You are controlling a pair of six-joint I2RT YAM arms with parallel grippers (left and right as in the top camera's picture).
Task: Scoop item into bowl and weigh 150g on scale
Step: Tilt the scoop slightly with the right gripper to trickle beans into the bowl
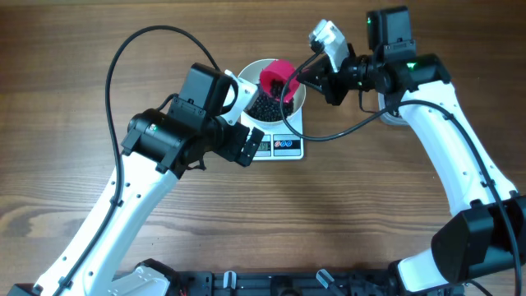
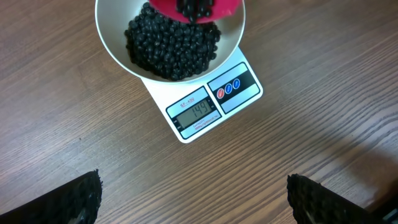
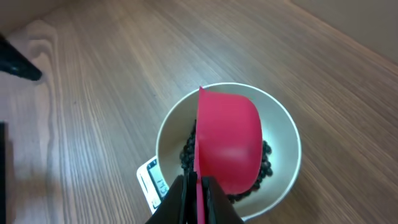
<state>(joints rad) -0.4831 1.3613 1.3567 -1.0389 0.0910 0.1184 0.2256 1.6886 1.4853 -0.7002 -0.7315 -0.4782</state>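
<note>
Your right hand (image 3: 198, 193), clamped on the scoop (image 3: 230, 137), holds it tilted over the bowl (image 3: 283, 130) of beans (image 2: 171, 46) on the scale (image 2: 198, 115). Your left hand (image 1: 244, 142) hangs wide open, empty, at the bowl's 7 o'clock.

We count one bowl (image 2: 112, 37), one scale (image 2: 208, 102), one scoop (image 3: 229, 140), and two arms, the left arm (image 1: 123, 193) and the right arm (image 1: 448, 140); beans (image 2: 171, 46) in the bowl are beyond counting.

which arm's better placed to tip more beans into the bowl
Right: the right pincer is shut on the pink scoop over the bowl; the left pincer is open and empty.
</note>
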